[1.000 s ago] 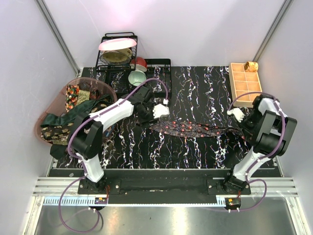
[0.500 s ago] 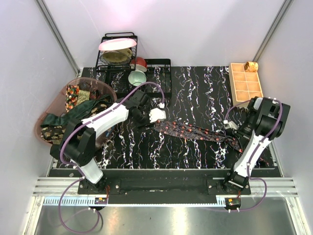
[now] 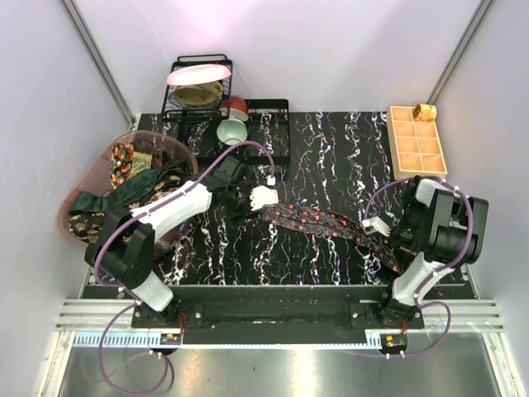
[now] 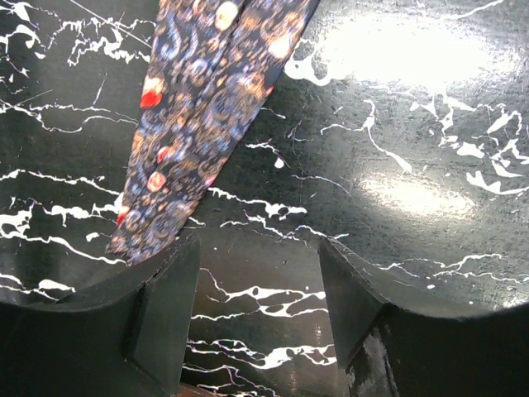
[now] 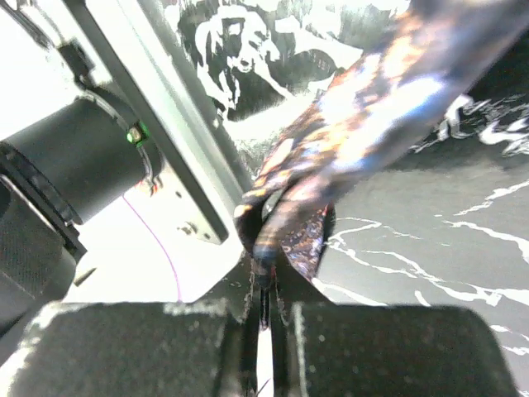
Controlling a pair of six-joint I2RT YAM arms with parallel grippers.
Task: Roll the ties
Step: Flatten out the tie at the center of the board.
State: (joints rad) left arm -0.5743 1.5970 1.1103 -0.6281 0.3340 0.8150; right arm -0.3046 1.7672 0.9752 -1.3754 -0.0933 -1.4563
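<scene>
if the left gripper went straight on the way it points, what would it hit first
The left gripper would likely meet the marbled table, bare between its open fingers; the dotted tie ends by one finger and might get brushed.

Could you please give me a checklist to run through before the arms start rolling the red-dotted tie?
1. Does the right gripper hold the tie? Ok: its jaws are shut on one end.
2. Is the left gripper ready to grasp? Ok: its jaws are open with nothing between them.
3. Is the tie's other end between the left jaws? Not ok: it lies on the table beside one finger, outside the gap.
4. Is the tie flat and untwisted? Cannot tell: it looks bunched at the right pinch.
5. Are the other ties out of the way? Ok: they lie in the pink basket.
</scene>
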